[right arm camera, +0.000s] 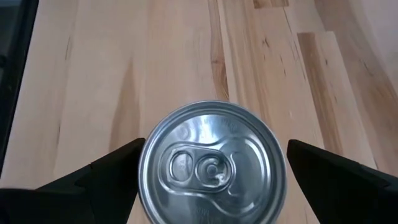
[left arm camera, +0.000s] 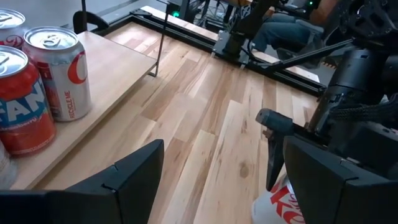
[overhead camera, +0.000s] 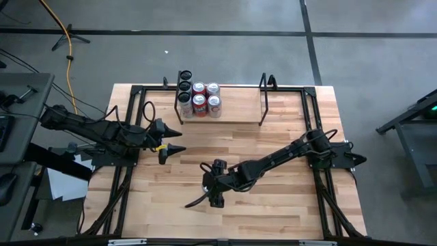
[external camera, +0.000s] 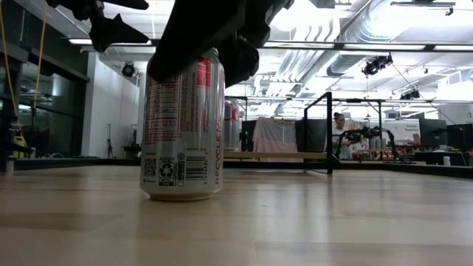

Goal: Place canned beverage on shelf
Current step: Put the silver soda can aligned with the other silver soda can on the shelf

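A white and red beverage can (external camera: 181, 125) stands upright on its base on the wooden table, toward the near middle. My right gripper (right arm camera: 216, 149) hangs open just over it, pointing steeply down, with one finger on either side of the silver lid (right arm camera: 211, 165). In the high view this gripper (overhead camera: 217, 195) hides the can. The shelf (overhead camera: 235, 113), a pale plank with black rod uprights, stands at the table's far edge and holds several cans (overhead camera: 198, 99) on its left end. My left gripper (overhead camera: 174, 149) waits open at the table's left.
The shelf's right part (overhead camera: 239, 102) is bare plank between its black uprights (overhead camera: 263, 89). Black frame rails (overhead camera: 321, 171) run along the table's left and right sides. Beyond the table a person (external camera: 340, 133) sits in the room.
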Motion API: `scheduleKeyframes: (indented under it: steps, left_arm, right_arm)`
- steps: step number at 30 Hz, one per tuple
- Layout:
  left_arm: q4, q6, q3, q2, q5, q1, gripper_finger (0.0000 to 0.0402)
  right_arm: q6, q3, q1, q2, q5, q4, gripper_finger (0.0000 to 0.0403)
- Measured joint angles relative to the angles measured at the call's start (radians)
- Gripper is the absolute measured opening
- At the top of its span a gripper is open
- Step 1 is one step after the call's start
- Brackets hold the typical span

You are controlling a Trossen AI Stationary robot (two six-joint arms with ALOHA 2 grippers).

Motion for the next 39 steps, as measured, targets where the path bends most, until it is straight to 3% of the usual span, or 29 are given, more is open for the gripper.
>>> scheduleKeyframes:
  steps: [15,25,39]
  left_arm:
    - [0.0,0.0,0.0,0.0,0.0,0.0,0.0285]
    - [0.0,0.0,0.0,0.0,0.0,0.0,0.0285]
    - [0.0,0.0,0.0,0.0,0.0,0.0,0.0285]
  right_arm:
    - [0.067,0.0,0.0,0.0,0.017,-0.004,0.037]
    - [0.051,0.0,0.002,0.0,0.018,-0.003,0.0288]
    - [0.043,0.0,0.002,0.0,0.017,-0.003,0.0289]
